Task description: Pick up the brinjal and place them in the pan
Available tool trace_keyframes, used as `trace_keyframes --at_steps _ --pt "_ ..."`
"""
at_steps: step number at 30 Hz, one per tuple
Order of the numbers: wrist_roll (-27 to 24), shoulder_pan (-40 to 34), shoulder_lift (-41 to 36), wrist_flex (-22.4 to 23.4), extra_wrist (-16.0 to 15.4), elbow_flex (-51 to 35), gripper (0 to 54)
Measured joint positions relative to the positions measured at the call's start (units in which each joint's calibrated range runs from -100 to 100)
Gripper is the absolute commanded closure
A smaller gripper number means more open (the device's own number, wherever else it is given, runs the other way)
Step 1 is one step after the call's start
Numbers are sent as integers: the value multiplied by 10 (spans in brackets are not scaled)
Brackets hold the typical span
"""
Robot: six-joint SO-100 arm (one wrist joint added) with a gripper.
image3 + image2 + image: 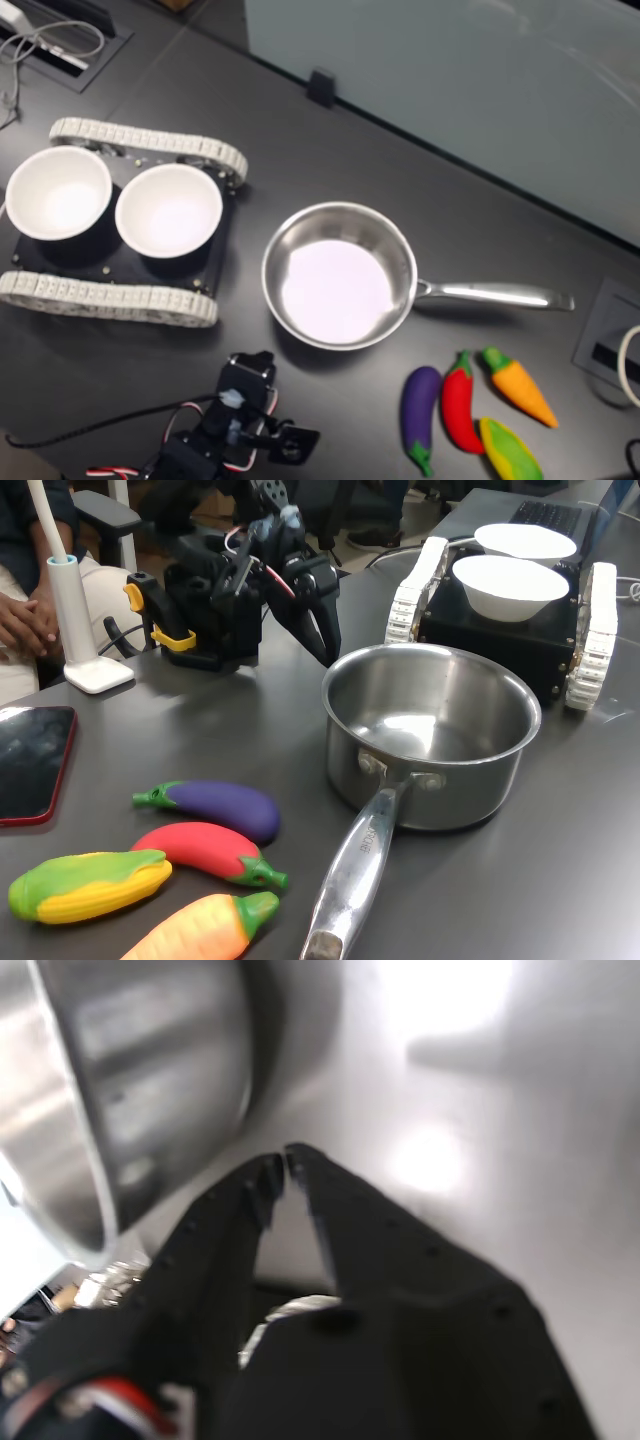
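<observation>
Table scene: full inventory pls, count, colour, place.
brinjal: 1, purple, table, beside red toy
red eggplant toy: 1, red, between brinjal and carrot
corn toy: 1, yellow-green, first exterior view's lower left
carrot toy: 1, orange, nearest edge
pan: 1, steel, centre, empty
white bowls: 2, on tracked vehicle
tracked vehicle: 1, black, white treads
phone: 1, red-edged, first exterior view's left
white stand: 1, near arm
person's hands: far left edge
gripper: 1, black, fingers closed, behind pan

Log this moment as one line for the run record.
gripper: shut, empty, beside pan | brinjal: on table, untouched | pan: empty | stage: pick not begun
</observation>
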Motion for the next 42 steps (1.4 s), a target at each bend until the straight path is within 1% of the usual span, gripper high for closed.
trace_keyframes --at_steps 7,15,27,32,38,42 --pt "17 53 52 23 0 -123 536" --pt "27 102 88 58 0 -252 536" --pt "27 185 136 95 0 -382 536" --pt "27 224 167 110 0 -453 536" --pt "27 249 214 110 22 -538 536" --pt "24 256 243 110 27 -582 536"
